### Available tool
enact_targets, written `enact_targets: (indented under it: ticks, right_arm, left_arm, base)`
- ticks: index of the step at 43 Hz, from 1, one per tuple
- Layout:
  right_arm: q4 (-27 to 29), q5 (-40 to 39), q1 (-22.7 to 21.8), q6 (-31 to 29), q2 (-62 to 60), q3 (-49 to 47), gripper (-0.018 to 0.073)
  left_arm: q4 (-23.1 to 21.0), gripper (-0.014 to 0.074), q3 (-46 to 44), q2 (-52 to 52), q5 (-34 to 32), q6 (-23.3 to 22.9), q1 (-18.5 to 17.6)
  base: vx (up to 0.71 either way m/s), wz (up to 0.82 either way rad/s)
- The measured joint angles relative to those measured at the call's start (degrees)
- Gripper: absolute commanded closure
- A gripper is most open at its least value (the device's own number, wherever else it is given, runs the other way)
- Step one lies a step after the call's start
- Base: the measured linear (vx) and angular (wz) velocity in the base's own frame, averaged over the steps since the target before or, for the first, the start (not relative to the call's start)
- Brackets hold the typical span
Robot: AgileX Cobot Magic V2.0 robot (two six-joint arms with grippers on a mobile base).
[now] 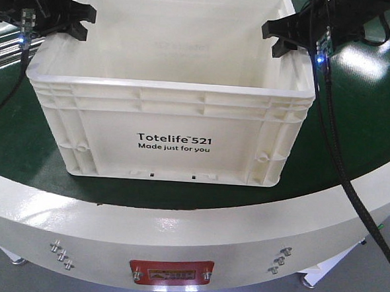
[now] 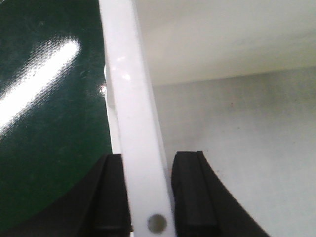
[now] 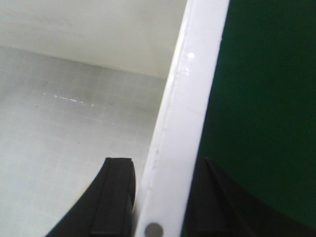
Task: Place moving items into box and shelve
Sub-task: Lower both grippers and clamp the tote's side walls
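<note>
The cream-white box (image 1: pixel 177 118), printed "Totelife 521", stands on the green tabletop. My left gripper (image 1: pixel 85 23) straddles its left rim, and my right gripper (image 1: pixel 271 39) straddles its right rim. In the left wrist view the black fingers (image 2: pixel 111 197) close on the white rim (image 2: pixel 131 98), one outside and one inside. The right wrist view shows the same hold, with the gripper (image 3: pixel 163 163) astride the rim (image 3: pixel 192 98). Only bare box floor (image 2: pixel 256 148) shows inside. The moving items are out of view; the front wall hides most of the interior.
The green tabletop (image 1: pixel 368 130) curves round the box, edged by a broad white rim (image 1: pixel 177 224) with a red plate (image 1: pixel 167 275). A black cable (image 1: pixel 342 175) hangs from the right arm across the table's right side.
</note>
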Motion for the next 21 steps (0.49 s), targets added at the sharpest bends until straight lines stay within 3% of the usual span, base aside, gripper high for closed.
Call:
enact_targets:
  ticks: [21]
  right_arm:
    - [-0.05,1.80,0.00,-0.04,-1.66,0.37,0.0564]
  left_arm:
    - [-0.50,0.0603,0.22,-0.93,0.44,0.18,0.00]
  base:
    - [0.00,0.00]
